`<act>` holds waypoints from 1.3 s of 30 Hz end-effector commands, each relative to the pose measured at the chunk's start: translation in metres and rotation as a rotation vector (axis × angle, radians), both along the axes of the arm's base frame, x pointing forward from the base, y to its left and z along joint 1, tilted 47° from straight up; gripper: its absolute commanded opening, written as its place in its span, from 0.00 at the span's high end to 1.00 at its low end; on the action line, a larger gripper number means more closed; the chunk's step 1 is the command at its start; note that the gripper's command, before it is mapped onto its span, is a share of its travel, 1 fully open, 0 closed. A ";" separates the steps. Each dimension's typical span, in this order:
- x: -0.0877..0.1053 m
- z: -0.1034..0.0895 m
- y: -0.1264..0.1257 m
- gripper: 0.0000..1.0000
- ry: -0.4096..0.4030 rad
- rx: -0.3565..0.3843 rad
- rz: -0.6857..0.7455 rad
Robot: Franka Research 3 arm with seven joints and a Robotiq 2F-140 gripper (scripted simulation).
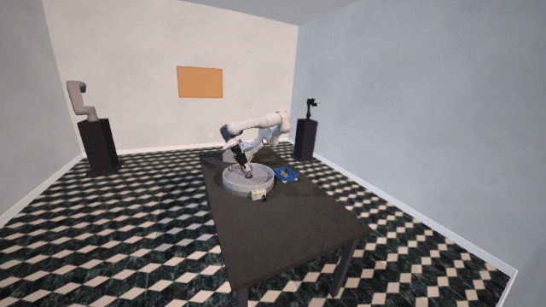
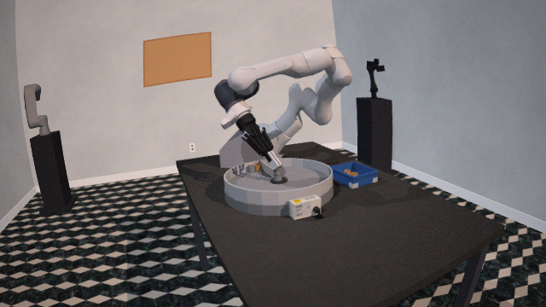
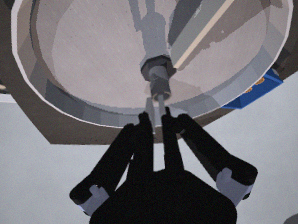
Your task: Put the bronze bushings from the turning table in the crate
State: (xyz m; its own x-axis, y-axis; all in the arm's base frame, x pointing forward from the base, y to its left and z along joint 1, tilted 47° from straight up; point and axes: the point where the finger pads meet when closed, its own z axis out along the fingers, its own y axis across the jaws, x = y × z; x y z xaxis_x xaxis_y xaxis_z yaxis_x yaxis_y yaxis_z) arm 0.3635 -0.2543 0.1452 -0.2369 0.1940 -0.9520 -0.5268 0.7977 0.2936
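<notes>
The grey turning table (image 1: pixel 239 183) (image 2: pixel 256 197) (image 3: pixel 90 55) is round and walled, with a dark-based post (image 2: pixel 277 176) (image 3: pixel 160 82) at its centre. My gripper (image 1: pixel 247 170) (image 2: pixel 278 165) (image 3: pixel 156 103) is nearly closed with nothing held; its slanting fingertips are at the top of that post. A bronze bushing (image 2: pixel 258 166) stands near the table's far wall, beside a steel bushing (image 2: pixel 251 169); more steel ones seem to stand to the left. The blue crate (image 1: pixel 292 177) (image 2: pixel 364 180) (image 3: pixel 245 101) holds bronze bushings (image 1: pixel 283 173) (image 2: pixel 351 172) (image 3: pixel 259 80). The wrist view shows no bushing on the turning table.
A thin straight divider (image 3: pixel 200 42) runs outward from the post across the turning table. A white box with a yellow label (image 1: pixel 258 194) (image 2: pixel 304 208) stands against its near wall, with a small black knob (image 2: pixel 316 211). The crate stands close to its right side.
</notes>
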 end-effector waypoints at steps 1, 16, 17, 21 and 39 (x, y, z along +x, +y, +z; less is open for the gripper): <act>-0.003 0.004 -0.003 0.93 -0.001 -0.001 -0.001; -0.014 0.020 -0.016 0.93 -0.001 -0.001 -0.001; -0.014 0.020 -0.016 0.93 -0.001 -0.001 -0.001; -0.014 0.020 -0.016 0.93 -0.001 -0.001 -0.001; -0.014 0.020 -0.016 0.93 -0.001 -0.001 -0.001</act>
